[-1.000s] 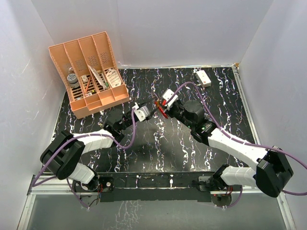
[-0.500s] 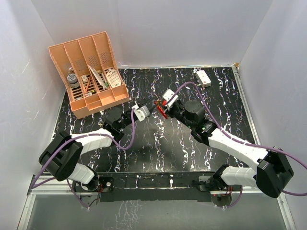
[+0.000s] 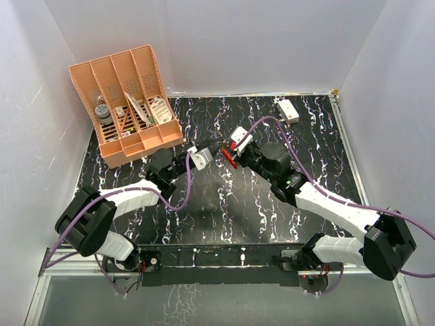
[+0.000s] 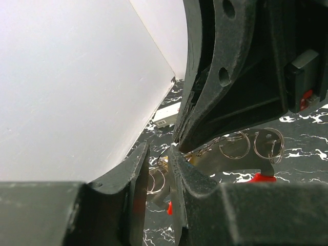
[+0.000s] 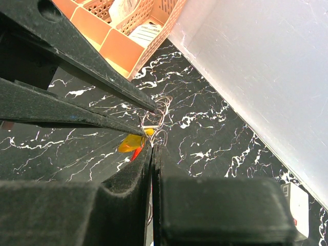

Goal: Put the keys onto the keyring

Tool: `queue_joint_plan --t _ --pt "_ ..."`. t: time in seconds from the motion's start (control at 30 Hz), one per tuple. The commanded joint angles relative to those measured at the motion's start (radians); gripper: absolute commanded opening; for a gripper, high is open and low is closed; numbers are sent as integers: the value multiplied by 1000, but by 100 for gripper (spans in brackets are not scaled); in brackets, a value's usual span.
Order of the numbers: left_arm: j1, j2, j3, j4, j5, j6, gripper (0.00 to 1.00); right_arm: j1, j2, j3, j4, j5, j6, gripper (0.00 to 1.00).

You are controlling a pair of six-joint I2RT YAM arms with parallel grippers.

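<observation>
At the far left of the desk [image 3: 224, 207], a glossy black slab veined with white like marble, stands a peach plastic file rack [image 3: 130, 140] with perforated walls and slanted dividers; papers and a small round grey thing sit in its slots. Just to its right the left arm reaches in, white shells over black joints with a purple cable looped along it, and its left claw [image 4: 159, 152] meets the other claw above the middle of the desk. Its matte black, wedge-shaped fingers stand a narrow slit apart with thin silvery wire rings between them; whether they pinch the rings cannot be told. The keys [image 4: 225, 163] hang there off the desk as a small flat piece of dull silver metal beside two round split rings, with a tiny yellow head [image 5: 130, 144] close to the claw tips. In that cluster the thin wire loops are the keyring, and the red piece is a key's head. The right claw [image 5: 152, 147] has its broad, felt-like black pads pressed flat together, with the thin wire of the rings at their tips. Well to the right, near the back corner, lies a white rectangular box [image 3: 287, 110].
</observation>
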Motion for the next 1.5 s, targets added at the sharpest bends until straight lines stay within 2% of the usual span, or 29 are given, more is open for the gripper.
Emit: queue_joint_plan --t 0.0,0.2,0.43,0.67,0.83,1.3,1.37,1.47 --pt "7 -20 39 -16 48 12 19 -3 -33 7 62 -5 11 0" --pt "10 -21 48 -62 64 24 19 -3 -35 8 63 -6 11 0" --pt "15 -23 52 -60 65 24 13 -4 -35 7 64 -7 11 0" --pt "16 -29 48 -60 56 24 11 -3 -32 8 64 -6 11 0" --pt "18 -34 49 -62 51 25 0 -4 -30 11 64 -7 11 0" --pt "21 -23 72 -43 48 38 0 -3 -43 7 79 7 34 0" --pt "22 -21 72 -30 46 37 0 -3 -53 0 85 16 41 8" --pt "22 -18 74 -16 40 38 0 -4 -69 -9 91 33 52 11"
